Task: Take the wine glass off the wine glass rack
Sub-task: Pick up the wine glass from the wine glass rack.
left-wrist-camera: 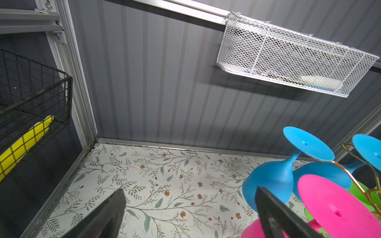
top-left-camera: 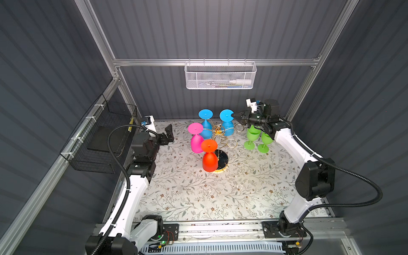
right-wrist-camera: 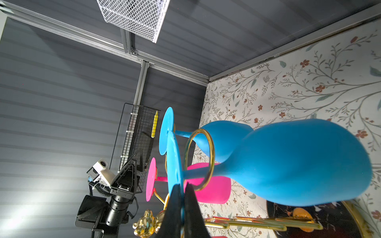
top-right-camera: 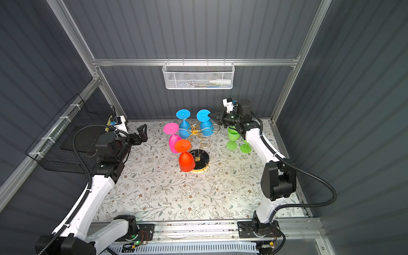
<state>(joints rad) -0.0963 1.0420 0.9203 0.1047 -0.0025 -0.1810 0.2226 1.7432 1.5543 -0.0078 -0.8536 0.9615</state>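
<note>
The blue wine glass (top-left-camera: 227,128) nearer the right arm hangs upside down in a ring of the gold rack (top-left-camera: 217,132), far back on the counter (top-left-camera: 198,194). The right hand (top-left-camera: 235,116) pinches its foot's edge. The left hand (top-left-camera: 169,133) gapes wide, apart from the rack.

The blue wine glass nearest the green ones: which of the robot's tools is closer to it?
Right. The right tool is shut on the foot of that blue wine glass; the left tool hangs open beyond the rack, well apart.
</note>
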